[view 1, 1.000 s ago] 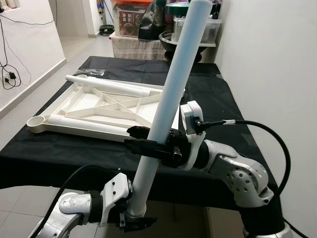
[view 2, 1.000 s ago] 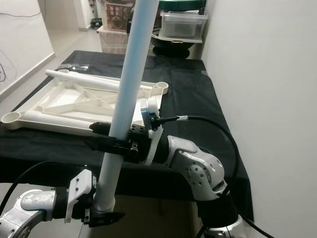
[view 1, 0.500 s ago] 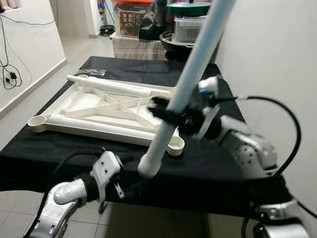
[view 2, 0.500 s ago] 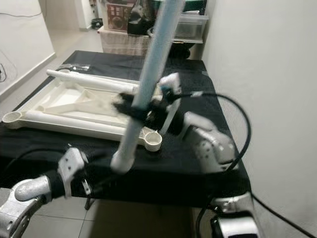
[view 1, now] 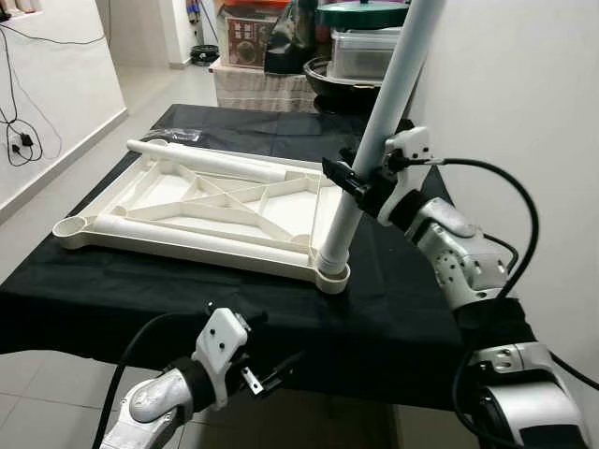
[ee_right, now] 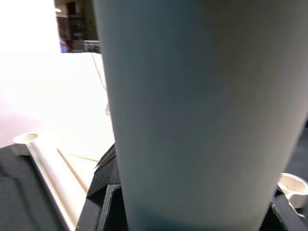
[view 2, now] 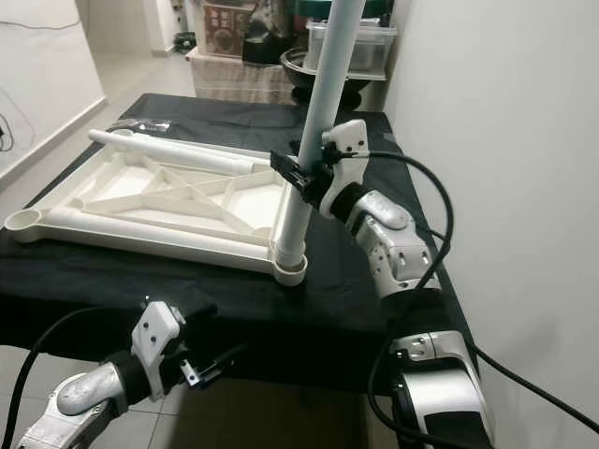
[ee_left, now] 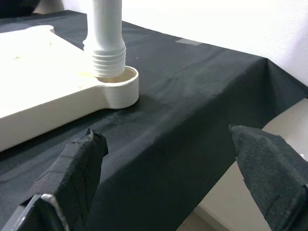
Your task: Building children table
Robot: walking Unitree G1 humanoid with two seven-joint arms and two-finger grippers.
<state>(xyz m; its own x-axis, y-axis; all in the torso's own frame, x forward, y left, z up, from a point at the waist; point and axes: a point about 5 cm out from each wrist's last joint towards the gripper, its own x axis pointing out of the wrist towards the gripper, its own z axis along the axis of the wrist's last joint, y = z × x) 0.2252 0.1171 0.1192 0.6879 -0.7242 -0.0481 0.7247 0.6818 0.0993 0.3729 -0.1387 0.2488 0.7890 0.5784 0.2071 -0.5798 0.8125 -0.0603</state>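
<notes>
The white tabletop (view 1: 187, 201) lies upside down on the black-clothed table (view 1: 112, 299). A long white leg (view 1: 374, 140) stands nearly upright. Its threaded end (ee_left: 107, 60) sits in the near right corner socket (ee_left: 122, 91). My right gripper (view 1: 351, 182) is shut on the leg about a third of the way up, and in the right wrist view the leg (ee_right: 202, 110) is pressed between the fingers. My left gripper (view 1: 270, 372) hangs open in front of the table's front edge, holding nothing, some way short of the socket; both of its fingers (ee_left: 72, 168) are in view.
A second white leg (view 1: 215, 161) lies along the tabletop's far side. A small plastic bag (view 1: 173, 137) rests at the table's far left. Bins and a dark bowl (view 1: 328, 79) stand behind the table. A wall (view 1: 524, 112) runs close on the right, with open floor on the left.
The right gripper has swung the leg from a slant to nearly upright and set its lower end in the corner socket. The left gripper has let go of the leg's end and stayed at about the same height.
</notes>
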